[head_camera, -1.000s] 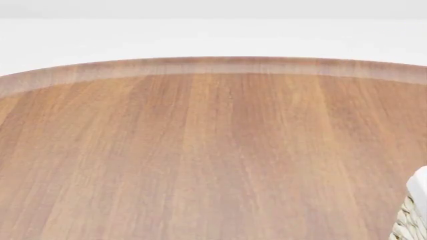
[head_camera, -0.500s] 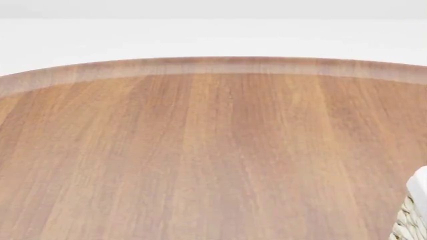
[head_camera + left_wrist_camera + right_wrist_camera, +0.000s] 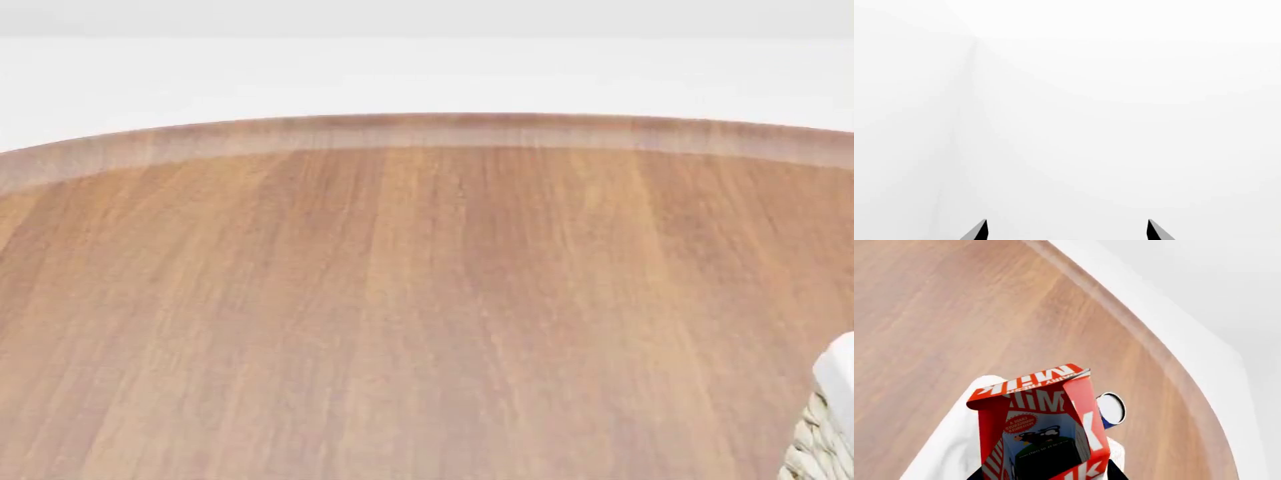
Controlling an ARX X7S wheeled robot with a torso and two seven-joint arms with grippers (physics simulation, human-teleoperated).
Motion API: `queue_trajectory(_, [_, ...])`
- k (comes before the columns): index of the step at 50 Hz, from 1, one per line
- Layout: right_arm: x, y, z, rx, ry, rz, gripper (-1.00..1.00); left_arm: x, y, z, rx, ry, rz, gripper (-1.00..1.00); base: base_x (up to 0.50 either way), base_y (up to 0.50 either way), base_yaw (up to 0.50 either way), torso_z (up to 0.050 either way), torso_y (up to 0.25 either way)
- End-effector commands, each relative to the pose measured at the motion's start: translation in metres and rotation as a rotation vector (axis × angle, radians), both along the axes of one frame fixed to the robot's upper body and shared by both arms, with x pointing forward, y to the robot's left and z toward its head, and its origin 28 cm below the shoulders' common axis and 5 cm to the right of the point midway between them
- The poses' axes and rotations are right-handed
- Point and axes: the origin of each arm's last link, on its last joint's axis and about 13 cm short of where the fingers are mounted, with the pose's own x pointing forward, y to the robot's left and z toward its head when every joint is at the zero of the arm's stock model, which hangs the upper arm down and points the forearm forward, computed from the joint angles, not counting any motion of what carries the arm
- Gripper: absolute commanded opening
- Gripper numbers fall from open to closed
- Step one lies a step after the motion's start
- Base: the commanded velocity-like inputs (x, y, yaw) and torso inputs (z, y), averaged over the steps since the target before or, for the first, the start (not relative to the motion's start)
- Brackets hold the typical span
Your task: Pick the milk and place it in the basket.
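Milk (image 3: 1041, 432) held by right gripper (image 3: 1047, 475), only in R wrist view; left gripper (image 3: 1066, 231) wide.

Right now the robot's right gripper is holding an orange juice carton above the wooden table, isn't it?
Not quite. The right wrist view shows the right gripper holding the milk, a carton with a red top, white "Milk" lettering and a cow picture, not orange juice. It does hang above the wooden table.

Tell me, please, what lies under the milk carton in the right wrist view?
Under the milk carton shows white cloth, apparently the basket's liner, on the wooden table; the carton covers whatever lies directly below.
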Motion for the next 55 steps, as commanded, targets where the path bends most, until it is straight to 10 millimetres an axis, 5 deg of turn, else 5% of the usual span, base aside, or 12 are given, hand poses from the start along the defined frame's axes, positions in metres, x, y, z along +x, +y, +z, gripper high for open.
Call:
queue_trajectory(1, [0.008,0.003,0.003,0.012,-0.005,0.024,-1.0,0.0,0.002,0.0,0.005,-0.014,0.016,1.0,0.0,0.0,0.0,0.0,0.0])
queue_trajectory(55, [0.009,-0.005,-0.019,0.009,0.115,-0.054,-1.0,0.0,0.004,0.001,-0.006,-0.011,0.033,1.0,0.0,0.0,0.0,0.0,-0.037])
